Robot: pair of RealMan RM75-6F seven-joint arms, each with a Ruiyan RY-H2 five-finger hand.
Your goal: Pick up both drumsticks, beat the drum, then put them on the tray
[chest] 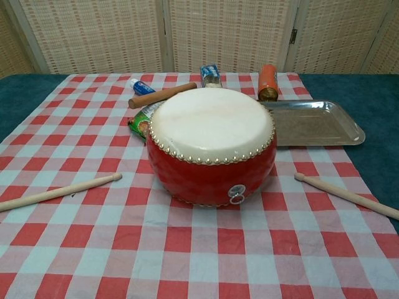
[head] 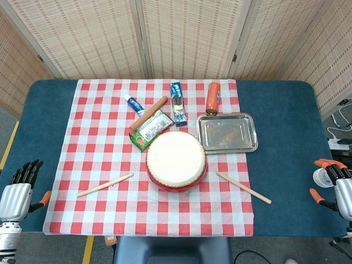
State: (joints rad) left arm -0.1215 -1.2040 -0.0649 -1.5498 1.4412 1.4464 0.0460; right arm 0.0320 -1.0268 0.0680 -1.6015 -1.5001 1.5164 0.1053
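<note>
A red drum (head: 176,161) (chest: 212,146) with a cream skin stands in the middle of the checked cloth. One wooden drumstick (head: 104,185) (chest: 57,192) lies on the cloth to its left, the other drumstick (head: 243,187) (chest: 348,195) to its right. The steel tray (head: 227,132) (chest: 315,122) sits behind the drum on the right, with nothing in it. My left hand (head: 17,190) hangs at the table's left edge and my right hand (head: 336,184) at the right edge, both holding nothing, fingers apart, far from the sticks. The chest view shows neither hand.
Behind the drum lie a toothpaste tube (head: 133,103), a wooden rolling pin (head: 149,114) (chest: 162,95), a green packet (head: 149,128), a blue packet (head: 177,102) and an orange can (head: 213,98) (chest: 268,83). Bamboo screens stand behind the blue table (head: 286,165).
</note>
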